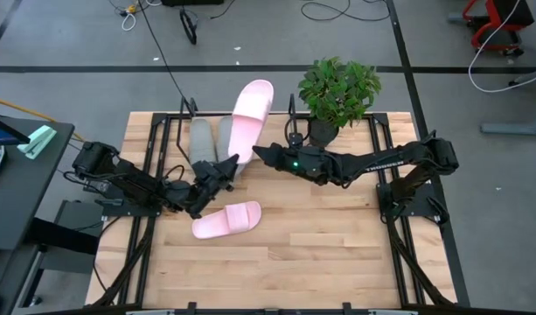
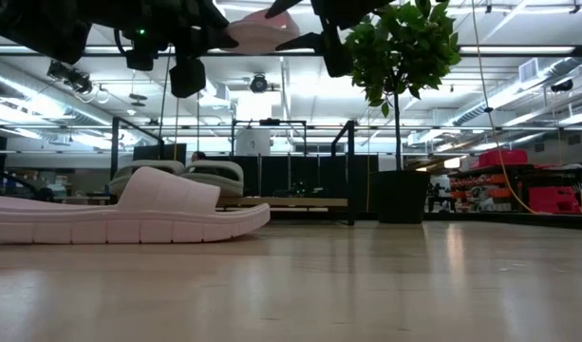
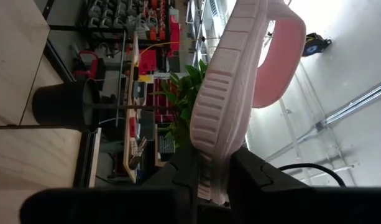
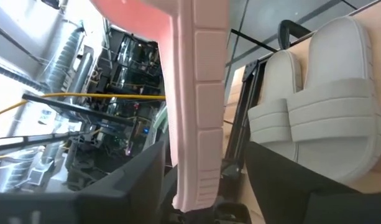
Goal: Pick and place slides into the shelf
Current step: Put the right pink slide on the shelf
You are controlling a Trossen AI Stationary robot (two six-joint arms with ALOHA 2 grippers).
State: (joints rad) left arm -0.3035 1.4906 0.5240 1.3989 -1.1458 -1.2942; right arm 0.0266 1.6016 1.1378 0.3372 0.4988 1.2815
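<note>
One pale pink slide (image 1: 252, 114) is in the air above the shelf (image 1: 182, 109), with both grippers at its near end. My left gripper (image 1: 226, 169) comes from the table's left and my right gripper (image 1: 257, 155) from the right; only the left is shut on it. Two grey slides (image 1: 202, 142) stand side by side on their soles on the shelf board, also seen in the right wrist view (image 4: 327, 106). The second pink slide (image 1: 226, 220) lies sole down on the table in front of the shelf, large in the low view (image 2: 129, 214). My left gripper (image 3: 214, 165) pinches the near end of the pink slide's sole (image 3: 215, 143) between its two fingers, the ribbed tread facing the camera. It comes from the table's left. The slide is lifted clear and runs away from the fingers toward the far edge. My right gripper (image 4: 196, 162) is part open around the pink slide's sole, near the same end, not yet pinching it. It comes from the table's right. The slide (image 2: 262, 28) is held above the shelf, touching nothing below.
A green plant in a black pot (image 1: 337, 92) stands at the shelf's right end, close to my right arm. The shelf's black end frames (image 1: 372, 131) rise on both sides. Bare wooden table lies near and to the right of the pink slide on the table.
</note>
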